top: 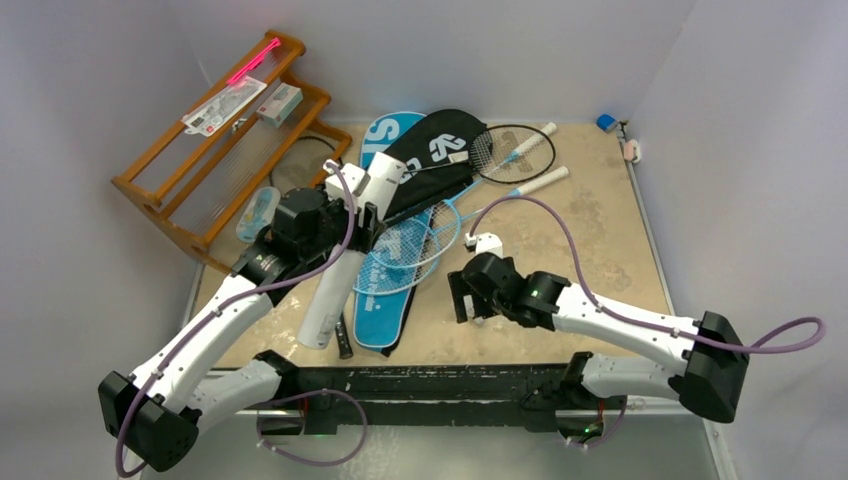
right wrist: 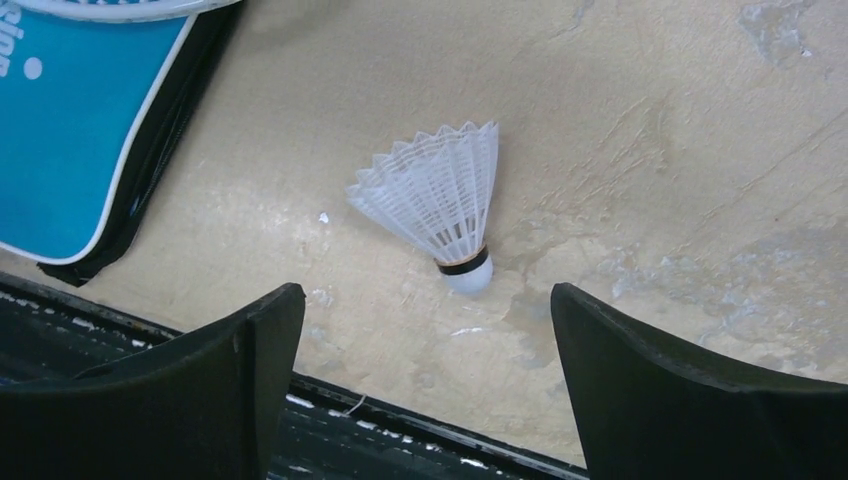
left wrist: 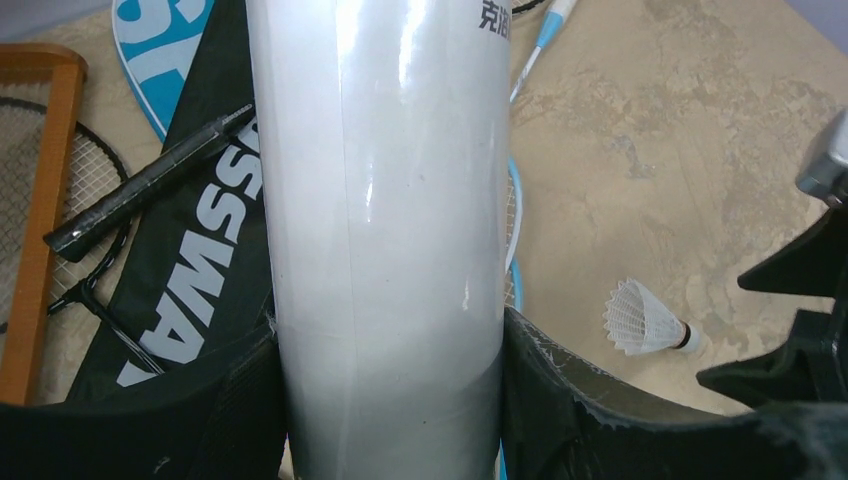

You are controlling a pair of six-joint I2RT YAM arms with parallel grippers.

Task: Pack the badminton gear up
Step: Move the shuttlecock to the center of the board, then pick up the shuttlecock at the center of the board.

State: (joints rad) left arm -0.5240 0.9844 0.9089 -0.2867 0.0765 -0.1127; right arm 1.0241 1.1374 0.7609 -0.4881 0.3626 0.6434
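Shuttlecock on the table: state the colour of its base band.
The shuttlecock has a black band; right wrist view shows it best.

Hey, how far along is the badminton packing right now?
Nothing looks packed yet. In hand: the left gripper grips the white tube; the right gripper hangs open over a shuttlecock. Left: the black racket and light-blue racket lie outside the black cover and blue cover.

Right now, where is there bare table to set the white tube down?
Right half: the bare tabletop between the racket handles, the right arm and the right edge. Nearer, a shuttlecock lies below the open right gripper. Left and centre are crowded with covers, rackets and the white tube.
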